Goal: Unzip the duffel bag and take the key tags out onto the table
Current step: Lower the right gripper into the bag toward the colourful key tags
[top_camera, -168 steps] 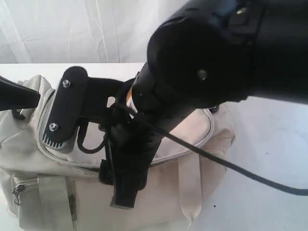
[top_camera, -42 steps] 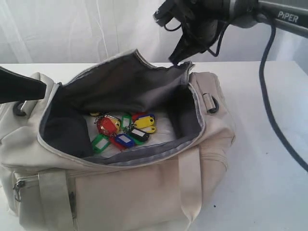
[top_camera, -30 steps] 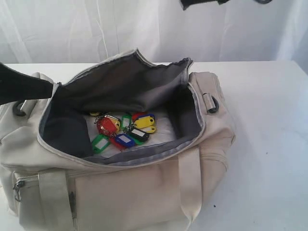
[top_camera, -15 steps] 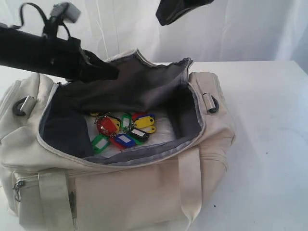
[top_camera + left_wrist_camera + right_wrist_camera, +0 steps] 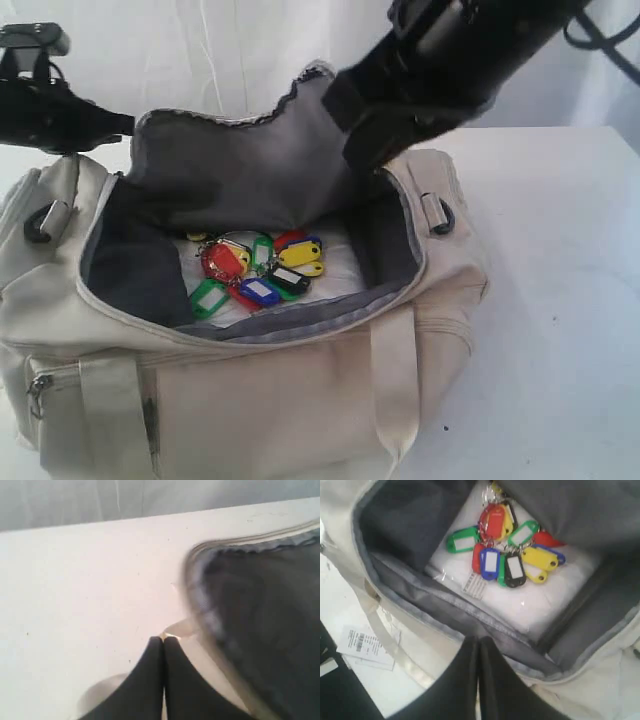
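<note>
The cream duffel bag point(image 5: 280, 400) lies unzipped on the white table point(image 5: 560, 300), its dark-lined flap point(image 5: 250, 160) raised at the back. The key tags point(image 5: 258, 265), red, green, yellow and blue, lie bunched on the bag's floor and also show in the right wrist view point(image 5: 505, 545). My left gripper point(image 5: 163, 638) is shut and empty, at the flap's left corner point(image 5: 125, 125). My right gripper point(image 5: 479, 639) is shut and empty, hanging above the bag's rim point(image 5: 445, 610) short of the tags.
A white padded insert point(image 5: 545, 600) in clear wrap lies under the tags. A white paper barcode label point(image 5: 367, 645) lies on the table beside the bag. The right arm point(image 5: 450, 50) covers the bag's far right end. A white curtain point(image 5: 200, 60) hangs behind.
The flap has risen higher while the left arm drew back to the left. The right arm has come down from the top edge to just over the bag's right end.
</note>
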Available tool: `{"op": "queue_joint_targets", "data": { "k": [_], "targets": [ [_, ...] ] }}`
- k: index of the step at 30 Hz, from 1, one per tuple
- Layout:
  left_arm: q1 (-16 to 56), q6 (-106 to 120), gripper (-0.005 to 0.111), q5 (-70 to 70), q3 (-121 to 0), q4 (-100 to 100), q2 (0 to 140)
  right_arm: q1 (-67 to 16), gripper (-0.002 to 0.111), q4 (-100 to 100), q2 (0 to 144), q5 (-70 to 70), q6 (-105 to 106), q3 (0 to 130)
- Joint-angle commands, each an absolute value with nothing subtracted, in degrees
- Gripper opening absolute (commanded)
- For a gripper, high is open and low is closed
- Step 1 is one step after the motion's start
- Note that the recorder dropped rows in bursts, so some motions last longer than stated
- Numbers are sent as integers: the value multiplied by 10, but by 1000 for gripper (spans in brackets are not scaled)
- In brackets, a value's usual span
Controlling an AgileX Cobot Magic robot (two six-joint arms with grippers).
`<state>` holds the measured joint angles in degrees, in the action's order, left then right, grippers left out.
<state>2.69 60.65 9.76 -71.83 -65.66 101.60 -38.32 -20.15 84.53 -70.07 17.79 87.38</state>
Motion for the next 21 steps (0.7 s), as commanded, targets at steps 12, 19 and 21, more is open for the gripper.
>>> {"op": "queue_joint_targets", "data": {
  "k": [12, 19, 21],
  "targets": [
    [-102, 606, 0, 527, -710, -625, 810, -382, 0, -231, 842, -535, 208, 815],
    [-101, 606, 0, 505, -606, -604, 669, -424, 0, -237, 899, -528, 301, 817],
    [-101, 615, 0, 506, -577, -603, 644, -448, 0, -222, 927, -518, 324, 823]
  ]
}}
